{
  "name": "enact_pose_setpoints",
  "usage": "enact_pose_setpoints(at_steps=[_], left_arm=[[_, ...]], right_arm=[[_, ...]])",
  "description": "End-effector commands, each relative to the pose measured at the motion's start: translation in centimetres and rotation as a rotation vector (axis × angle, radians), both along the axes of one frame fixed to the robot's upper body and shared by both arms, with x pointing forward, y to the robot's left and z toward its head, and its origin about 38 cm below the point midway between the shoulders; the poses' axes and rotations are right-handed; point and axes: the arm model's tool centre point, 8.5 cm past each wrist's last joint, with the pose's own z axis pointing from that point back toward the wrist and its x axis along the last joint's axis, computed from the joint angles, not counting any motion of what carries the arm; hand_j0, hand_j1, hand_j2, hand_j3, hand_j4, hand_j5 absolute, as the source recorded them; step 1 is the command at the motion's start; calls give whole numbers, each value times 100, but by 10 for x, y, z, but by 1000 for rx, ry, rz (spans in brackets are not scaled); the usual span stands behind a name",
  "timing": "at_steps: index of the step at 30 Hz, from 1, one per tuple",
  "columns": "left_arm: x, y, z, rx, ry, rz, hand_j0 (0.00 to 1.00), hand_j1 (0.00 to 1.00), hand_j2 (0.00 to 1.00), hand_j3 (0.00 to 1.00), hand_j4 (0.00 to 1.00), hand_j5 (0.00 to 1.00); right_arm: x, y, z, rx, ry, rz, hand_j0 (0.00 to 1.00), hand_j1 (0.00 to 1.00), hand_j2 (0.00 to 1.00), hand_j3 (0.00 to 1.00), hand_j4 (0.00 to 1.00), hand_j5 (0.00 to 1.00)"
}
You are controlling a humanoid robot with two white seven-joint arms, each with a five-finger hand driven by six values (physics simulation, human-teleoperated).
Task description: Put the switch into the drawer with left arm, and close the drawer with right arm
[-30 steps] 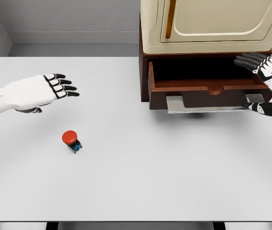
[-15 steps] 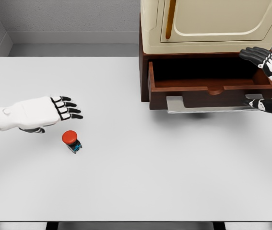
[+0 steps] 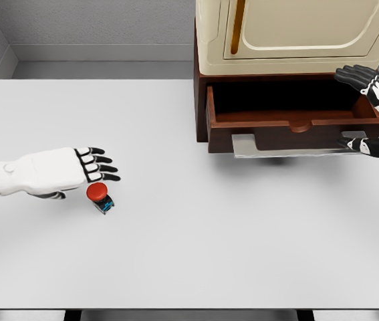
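Note:
The switch (image 3: 99, 195), a red round button on a small dark base with a blue part, stands on the white table (image 3: 196, 254) at the left. My left hand (image 3: 92, 168) hovers right over it, fingers stretched out toward the right and holding nothing. The brown wooden drawer (image 3: 289, 119) is pulled out from the base of a cream cabinet (image 3: 289, 33); its inside is dark and looks empty. My right hand (image 3: 369, 107) is spread open at the drawer's right end, fingers over the back right corner, thumb near the front.
A flat grey metal plate (image 3: 289, 147) sticks out under the drawer's front. Grey walls rise behind the table.
My left hand has come down and toward me, from well behind the switch to just over it. The right hand has shifted slightly right and back at the drawer's end.

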Motion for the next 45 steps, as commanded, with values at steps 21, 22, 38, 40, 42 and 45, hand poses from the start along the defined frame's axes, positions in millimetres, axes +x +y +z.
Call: enact_pose_setpoints(at_steps=[21, 22, 38, 40, 42, 45], left_arm=[[-2, -20, -17, -29, 28, -32, 80, 80, 80, 80, 80, 80], [-2, -20, -17, -29, 28, -32, 79, 79, 79, 79, 79, 79], [-3, -21, -20, -29, 38, -32, 57, 57, 57, 57, 57, 57], [-3, -21, -20, -29, 38, -32, 51, 51, 51, 51, 51, 51], [-3, -21, -20, -30, 39, -32, 49, 49, 49, 49, 49, 49], [-3, -21, -20, -31, 39, -32, 46, 46, 46, 46, 46, 46]], right_arm=[[0, 0, 1, 7, -1, 1, 100, 100, 100, 100, 100, 100], [0, 0, 0, 7, 1, 2, 100, 100, 100, 100, 100, 100], [0, 1, -1, 13, 2, 3, 100, 100, 100, 100, 100, 100], [0, 1, -1, 13, 2, 3, 100, 100, 100, 100, 100, 100], [0, 1, -1, 12, 2, 3, 100, 100, 100, 100, 100, 100], [0, 1, -1, 13, 2, 3, 100, 100, 100, 100, 100, 100]])
